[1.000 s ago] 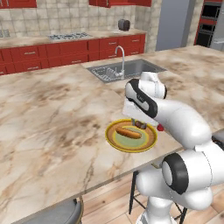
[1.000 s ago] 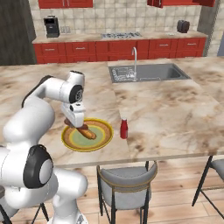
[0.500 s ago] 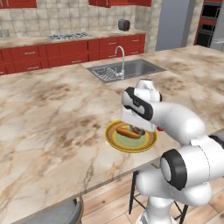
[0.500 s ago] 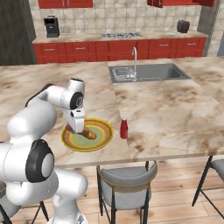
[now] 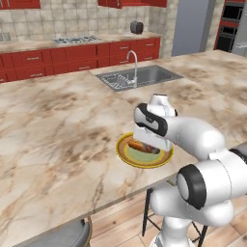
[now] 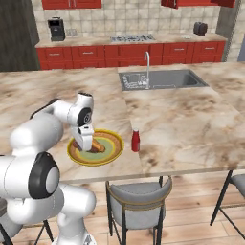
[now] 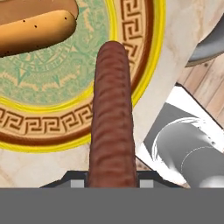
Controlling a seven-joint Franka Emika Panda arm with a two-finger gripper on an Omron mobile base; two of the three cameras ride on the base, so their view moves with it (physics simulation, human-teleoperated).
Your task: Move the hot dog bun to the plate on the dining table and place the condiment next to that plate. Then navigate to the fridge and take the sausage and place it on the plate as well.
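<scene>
1. The two-finger claw (image 6: 86, 146) is pinching the slim, dark reddish-brown sausage (image 7: 112, 118). In the hand view the sausage rises from between the fingertips and reaches out over the plate rim.
2. Handling judgement: the sausage looks light, fairly firm and wrinkly-skinned, so it may roll or slip. The hold appears to sit at one end; a grip nearer the middle would steady it better.
3. Below the sausage lies the round plate with yellow rim, brownish ring and green centre (image 7: 61, 78), resting on the beige-brown veined marble desk (image 5: 58, 125).
4. The small orange-tan hot dog bun (image 7: 35, 19) lies on the plate's green centre, apart from the sausage. It is judged soft and easily dented; release the sausage beside it, not on it.
5. The small red condiment bottle with red cap (image 6: 135, 141) stands upright just beside the plate.
6. Farther back, the steel sink with tap (image 6: 160, 79) is set into the desk.
</scene>
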